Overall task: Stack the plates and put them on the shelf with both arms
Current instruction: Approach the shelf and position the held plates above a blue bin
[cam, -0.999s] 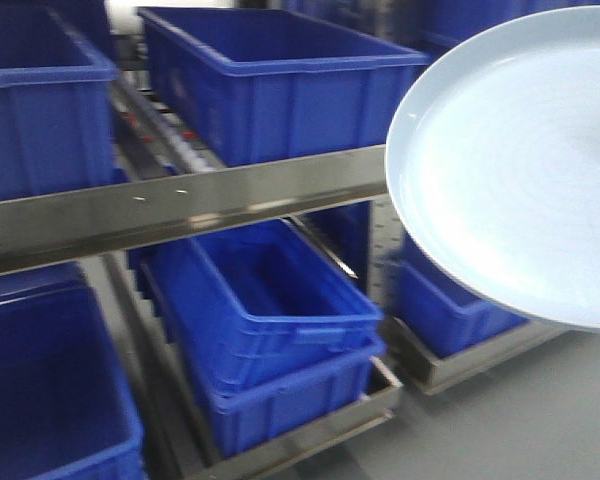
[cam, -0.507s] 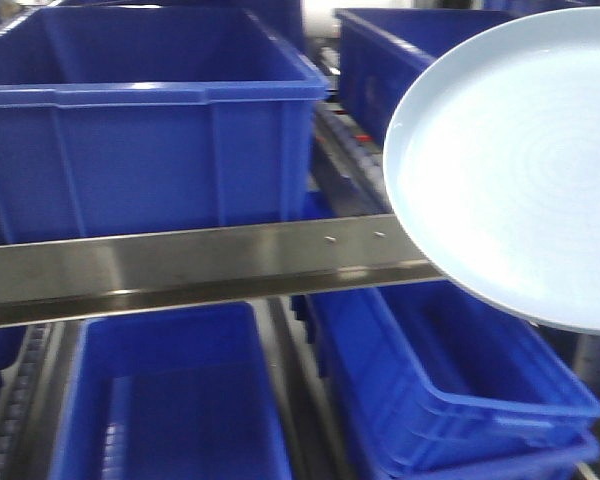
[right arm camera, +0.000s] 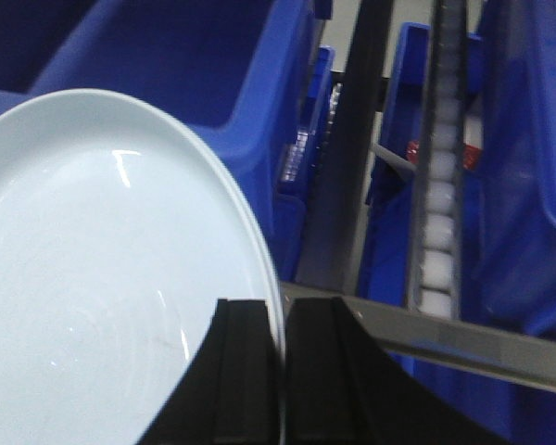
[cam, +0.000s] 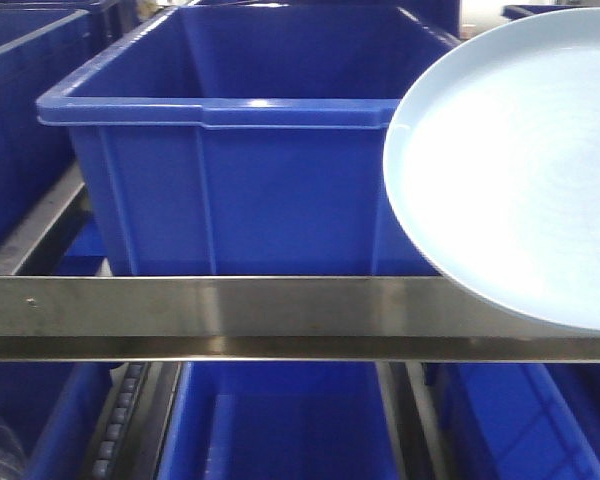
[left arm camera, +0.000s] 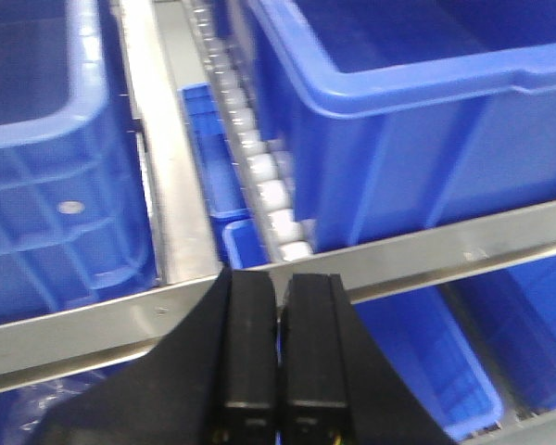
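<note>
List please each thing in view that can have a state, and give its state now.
Plate: held off the shelf, its rim pinched by the right tool; whether it is one plate or a stack cannot be told.
Right tool: shut on the plate's rim.
Left tool: shut, holding nothing.
Big blue bin: open top, on the upper shelf level, behind the steel rail.
Lower blue bin: open top.

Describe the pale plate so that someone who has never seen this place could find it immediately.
Look at the metal shelf rail running across a rack of blue bins. At its right end, in front of the bins, is a round pale blue plate, its rim pinched between the right gripper fingers. It is the only pale, round thing among dark blue boxes.
</note>
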You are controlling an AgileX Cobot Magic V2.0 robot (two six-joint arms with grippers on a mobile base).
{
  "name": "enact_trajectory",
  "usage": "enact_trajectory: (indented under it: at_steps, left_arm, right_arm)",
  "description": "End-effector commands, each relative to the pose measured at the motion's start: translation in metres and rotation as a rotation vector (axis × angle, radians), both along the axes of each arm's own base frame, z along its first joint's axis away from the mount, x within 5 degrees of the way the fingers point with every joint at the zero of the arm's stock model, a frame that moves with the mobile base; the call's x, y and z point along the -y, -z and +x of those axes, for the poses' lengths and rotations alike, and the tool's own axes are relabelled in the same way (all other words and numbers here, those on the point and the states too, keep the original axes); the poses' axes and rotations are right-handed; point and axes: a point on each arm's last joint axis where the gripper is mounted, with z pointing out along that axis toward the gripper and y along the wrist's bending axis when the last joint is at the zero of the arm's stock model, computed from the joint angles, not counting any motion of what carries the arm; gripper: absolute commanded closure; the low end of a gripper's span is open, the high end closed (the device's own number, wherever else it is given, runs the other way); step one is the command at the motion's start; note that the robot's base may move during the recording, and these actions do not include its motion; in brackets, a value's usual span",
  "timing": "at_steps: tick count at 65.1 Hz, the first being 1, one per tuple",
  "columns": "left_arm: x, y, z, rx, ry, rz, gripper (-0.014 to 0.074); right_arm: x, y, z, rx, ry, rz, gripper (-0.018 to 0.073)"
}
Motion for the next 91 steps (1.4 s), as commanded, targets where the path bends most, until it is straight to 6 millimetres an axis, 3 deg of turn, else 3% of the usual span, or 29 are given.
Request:
enact_trajectory:
  at_steps: [1, 91]
  left_arm:
    - [0.0003, -0.0170, 0.0042, 0.104, -0.011, -0.034, 0.0496]
    - [0.0003, -0.0170, 0.0042, 0.104, -0.011, -0.034, 0.0496]
  right_arm:
    - [0.0006, -0.0199, 0.0037, 0.129, 0.010, 0.020, 0.0510]
    - [0.0006, -0.0199, 0.0037, 0.129, 0.010, 0.020, 0.0510]
